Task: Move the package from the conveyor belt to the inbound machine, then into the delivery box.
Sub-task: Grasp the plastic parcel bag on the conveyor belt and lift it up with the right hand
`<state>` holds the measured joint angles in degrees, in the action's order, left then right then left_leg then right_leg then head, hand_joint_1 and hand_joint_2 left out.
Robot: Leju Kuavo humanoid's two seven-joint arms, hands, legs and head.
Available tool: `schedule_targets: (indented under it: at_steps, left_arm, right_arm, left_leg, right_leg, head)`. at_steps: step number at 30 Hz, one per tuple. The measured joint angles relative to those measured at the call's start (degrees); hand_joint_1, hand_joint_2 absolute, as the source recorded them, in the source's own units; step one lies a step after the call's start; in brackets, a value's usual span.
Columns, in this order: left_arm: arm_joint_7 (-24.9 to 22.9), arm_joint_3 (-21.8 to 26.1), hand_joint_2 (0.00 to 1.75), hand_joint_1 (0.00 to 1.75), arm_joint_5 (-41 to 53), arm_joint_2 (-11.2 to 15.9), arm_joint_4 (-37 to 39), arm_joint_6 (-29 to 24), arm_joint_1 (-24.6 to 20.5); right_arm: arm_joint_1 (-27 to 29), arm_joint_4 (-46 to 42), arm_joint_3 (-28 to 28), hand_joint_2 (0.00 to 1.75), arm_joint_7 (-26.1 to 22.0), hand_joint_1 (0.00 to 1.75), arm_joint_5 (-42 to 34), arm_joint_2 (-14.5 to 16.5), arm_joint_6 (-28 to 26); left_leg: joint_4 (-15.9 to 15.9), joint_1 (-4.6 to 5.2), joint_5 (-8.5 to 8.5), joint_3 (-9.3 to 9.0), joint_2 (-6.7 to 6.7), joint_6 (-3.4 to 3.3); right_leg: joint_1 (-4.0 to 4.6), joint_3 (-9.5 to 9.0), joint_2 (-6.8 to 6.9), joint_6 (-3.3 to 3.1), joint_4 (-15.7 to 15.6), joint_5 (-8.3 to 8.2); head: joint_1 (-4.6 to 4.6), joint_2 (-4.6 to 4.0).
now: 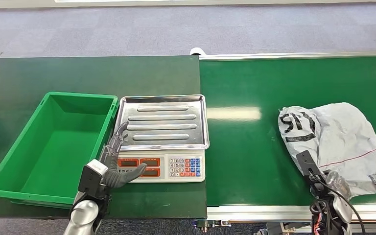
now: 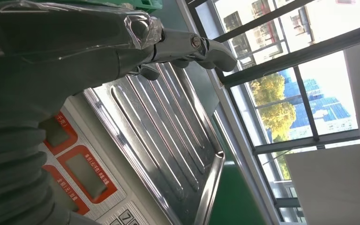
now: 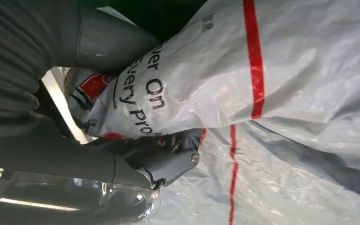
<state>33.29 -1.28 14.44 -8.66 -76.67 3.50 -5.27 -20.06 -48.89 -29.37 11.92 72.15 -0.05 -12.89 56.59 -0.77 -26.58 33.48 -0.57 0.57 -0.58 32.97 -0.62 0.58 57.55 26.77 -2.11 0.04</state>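
While the conveyor belt (image 1: 254,147) takes up the right half of the scene, the grey package (image 1: 340,142) lies on its near right part, so no stage looks finished. The green delivery box (image 1: 10,183) (far left) holds nothing, and the inbound machine (image 1: 162,122), a scale just right of it, has a bare tray. The right hand (image 3: 136,154) is closing around the package's near edge; the left hand (image 1: 120,164) rests open-fingered over the scale's display
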Motion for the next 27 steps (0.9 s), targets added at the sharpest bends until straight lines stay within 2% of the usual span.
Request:
schedule_targets:
  at_steps: [8, 11, 13, 19, 27]
  left_arm:
    - [0.00, 0.63, 1.75, 0.00, -0.41, -0.12, -0.66, 0.28, 0.71]
    - [0.00, 0.73, 1.75, 0.00, -0.44, -0.13, -0.95, 0.29, 0.95]
    - [0.02, 0.82, 1.75, 0.00, -0.51, -0.13, -1.27, 0.29, 1.17]
    - [1.07, 1.19, 1.75, 0.00, -0.71, -0.33, -2.02, 0.28, 1.75]
    - [2.14, 1.42, 1.75, 0.00, -1.39, -0.56, -2.16, 0.03, 1.93]
  right_arm:
    - [-0.01, -0.87, -0.05, 1.75, -2.43, 1.75, -2.97, 0.96, -0.32]
    - [-0.01, -1.13, -0.04, 1.75, -4.97, 1.75, -5.47, 1.22, -0.61]
    - [0.02, -1.71, -0.01, 1.75, -8.87, 1.75, -9.18, 1.52, -1.23]
    - [1.11, -9.89, 1.40, 1.75, -27.92, 1.75, -27.83, 3.96, -6.17]
    - [4.57, -21.87, 4.54, 1.75, -36.77, 1.75, -35.79, 6.29, -11.02]
  left_leg:
    - [0.00, 0.00, 0.00, 0.01, -0.02, 0.00]
    - [0.00, 0.00, 0.00, 0.02, -0.01, 0.00]
    - [0.00, 0.01, 0.00, 0.03, -0.01, 0.00]
    - [0.00, 0.00, 0.00, 0.03, -0.02, 0.00]
    - [0.00, 0.01, 0.00, 0.06, -0.03, 0.00]
  right_leg:
    - [-0.01, -0.01, 0.00, 0.00, 0.00, 0.00]
    - [-0.01, -0.01, 0.00, 0.00, 0.00, 0.00]
    - [-0.01, 0.00, 0.00, 0.00, 0.00, 0.00]
    - [0.00, 0.05, 0.01, 0.00, 0.00, 0.01]
    - [-0.01, 0.04, 0.02, 0.02, 0.00, 0.02]
  head:
    - [0.02, 0.00]
    - [0.02, 0.00]
    - [0.01, 0.00]
    - [0.01, -0.01]
    - [0.02, 0.00]
